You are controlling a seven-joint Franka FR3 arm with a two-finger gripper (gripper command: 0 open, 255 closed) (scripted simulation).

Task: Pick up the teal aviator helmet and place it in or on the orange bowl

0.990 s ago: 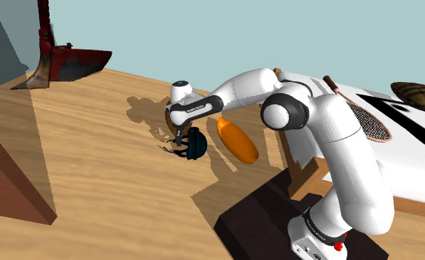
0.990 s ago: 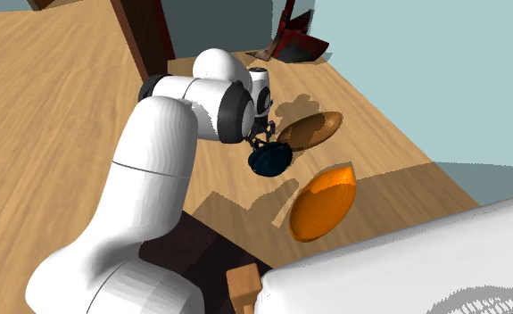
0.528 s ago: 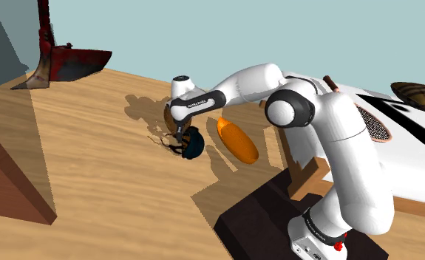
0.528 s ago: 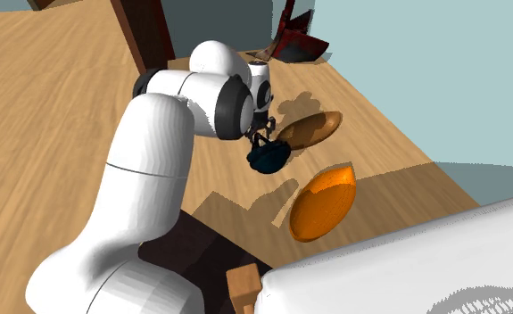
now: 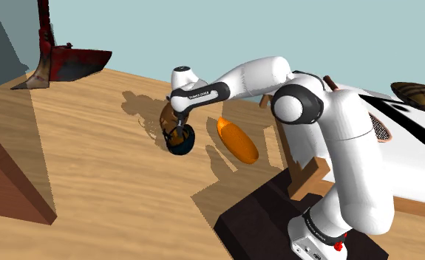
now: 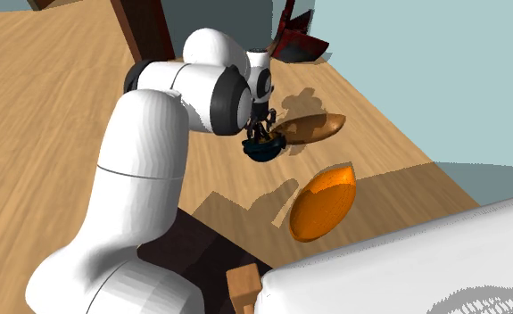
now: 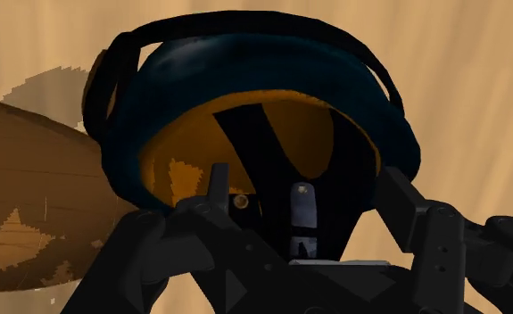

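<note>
My black gripper [image 5: 178,132] is shut on the dark teal aviator helmet [image 5: 181,141], which hangs just above the wooden floor. In the second exterior view the helmet [image 6: 263,148] sits under the gripper [image 6: 260,136], in front of a brown oval dish [image 6: 314,128]. Seen from the wrist, the helmet [image 7: 254,85] shows its orange lining and black straps, with the gripper [image 7: 299,218] clasping its near rim. The orange bowl [image 5: 236,139] lies on the floor to the shoulder view's right of the helmet; it is also seen nearer the stand [image 6: 324,201].
The brown oval dish [image 5: 168,115] lies just behind the helmet. A dark red object [image 5: 72,62] stands at the far wall. Brown furniture [image 5: 11,173] lines the shoulder view's left. A white table [image 5: 410,159] with a racket [image 5: 367,120] stands beside the dark stand [image 5: 266,221].
The gripper has carried the helmet toward the shoulder view's left, closer to the brown dish. The helmet has turned so its opening faces up toward the hand.
</note>
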